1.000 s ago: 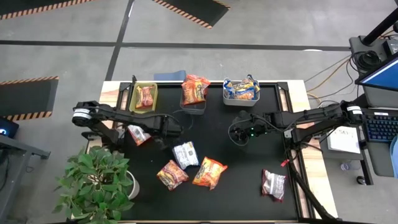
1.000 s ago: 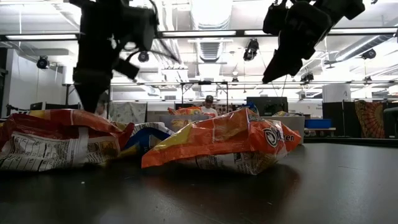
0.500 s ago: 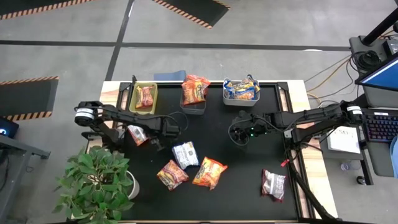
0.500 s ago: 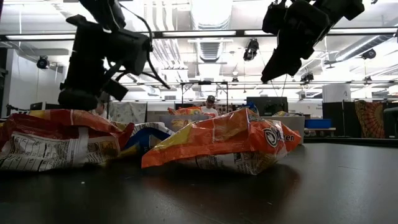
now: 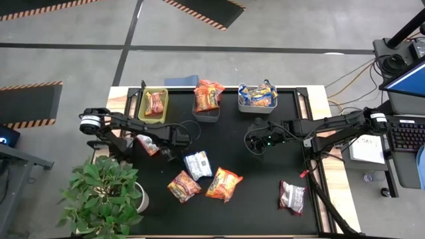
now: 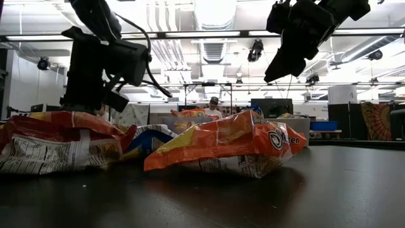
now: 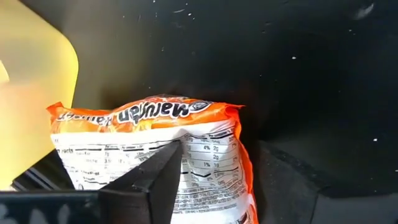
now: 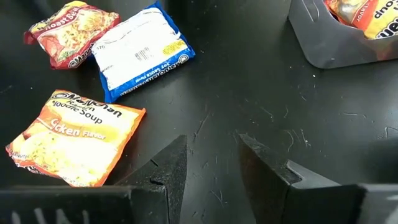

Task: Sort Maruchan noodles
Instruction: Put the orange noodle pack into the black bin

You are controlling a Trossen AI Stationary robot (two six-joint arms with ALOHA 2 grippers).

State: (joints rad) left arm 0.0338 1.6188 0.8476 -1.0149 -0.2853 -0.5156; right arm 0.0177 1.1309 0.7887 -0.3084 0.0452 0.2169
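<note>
An orange-and-white Maruchan packet (image 7: 149,134) lies flat, printed back up, near the table's left edge (image 5: 147,144). My left gripper (image 7: 217,149) hangs open just over it, pointing steeply down; one finger stands over the packet's middle and the other beyond its side edge. Loose on the table lie a blue-and-white packet (image 5: 198,164), a red one (image 5: 183,186), an orange one (image 5: 224,184) and a silver-red one (image 5: 291,196). My right gripper (image 8: 211,140) hovers open above the table's middle (image 5: 255,143) with nothing between its fingers. My left gripper comes at the orange-and-white packet from above with open fingers. One finger (image 7: 158,177) covers part of the packet's printed back. Whether it touches the packet I cannot tell.
Along the far edge stand a green bin (image 5: 153,104) holding a red packet, a dark plastic bin (image 5: 207,99) with orange packets and a white bin (image 5: 257,97) with blue ones. A potted plant (image 5: 106,192) overhangs the near left corner. A person (image 6: 213,104) is far behind the table.
My left gripper has come down toward the orange-and-white packet and shifted a little toward the table's left edge. The packets have stayed where they were.
</note>
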